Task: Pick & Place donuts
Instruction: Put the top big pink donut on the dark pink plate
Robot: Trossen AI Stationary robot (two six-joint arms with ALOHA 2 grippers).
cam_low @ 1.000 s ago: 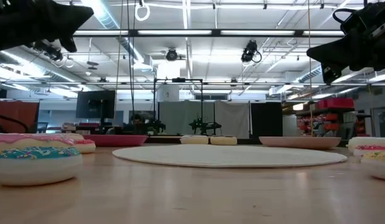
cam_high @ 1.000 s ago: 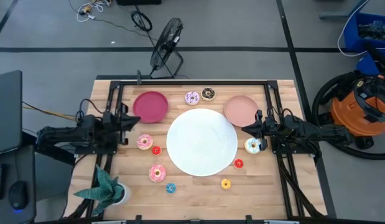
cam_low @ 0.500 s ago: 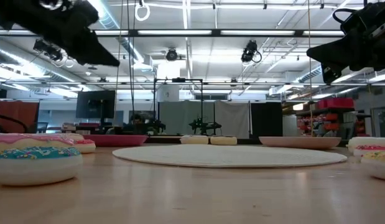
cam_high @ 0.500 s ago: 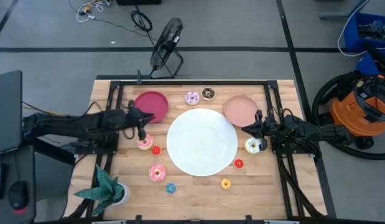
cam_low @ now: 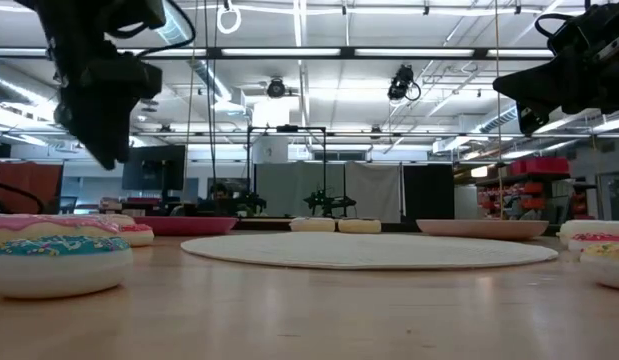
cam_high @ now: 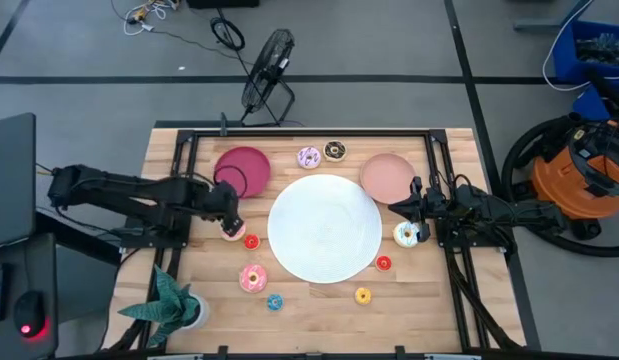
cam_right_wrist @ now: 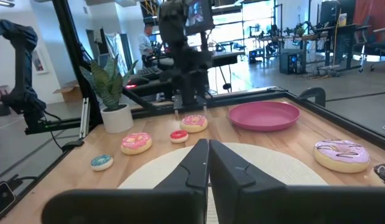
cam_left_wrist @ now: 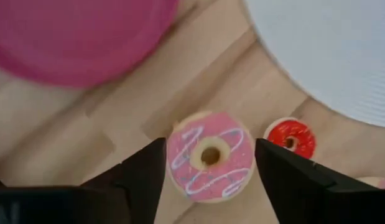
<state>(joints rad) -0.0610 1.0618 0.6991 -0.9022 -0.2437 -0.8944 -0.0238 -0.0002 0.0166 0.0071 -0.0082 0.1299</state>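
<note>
My left gripper [cam_left_wrist: 209,186] hangs open, pointing down, over a pink donut with white stripes [cam_left_wrist: 209,157]; one finger stands on each side of the donut, clear of it. The donut [cam_high: 232,230] lies flat on the wood between the crimson plate [cam_high: 242,170] and the big white disc [cam_high: 324,227], with a tiny red donut [cam_left_wrist: 291,137] beside it. In the low view the left gripper [cam_low: 107,158] is well above the table. My right gripper [cam_right_wrist: 208,163] waits shut and level at the table's right side [cam_high: 401,206].
Other donuts lie around the disc: pink [cam_high: 253,278], blue [cam_high: 275,301], yellow [cam_high: 362,295], red [cam_high: 383,263], white [cam_high: 406,234], purple [cam_high: 308,157], brown [cam_high: 335,151]. A salmon plate [cam_high: 387,177] sits far right. A potted plant [cam_high: 169,305] stands at the near left corner.
My left arm has swung out from its resting place at the table's left edge, toward the right and a little nearer. Its gripper has tipped from level to pointing steeply down and now stands over the striped pink donut. No donut has moved.
</note>
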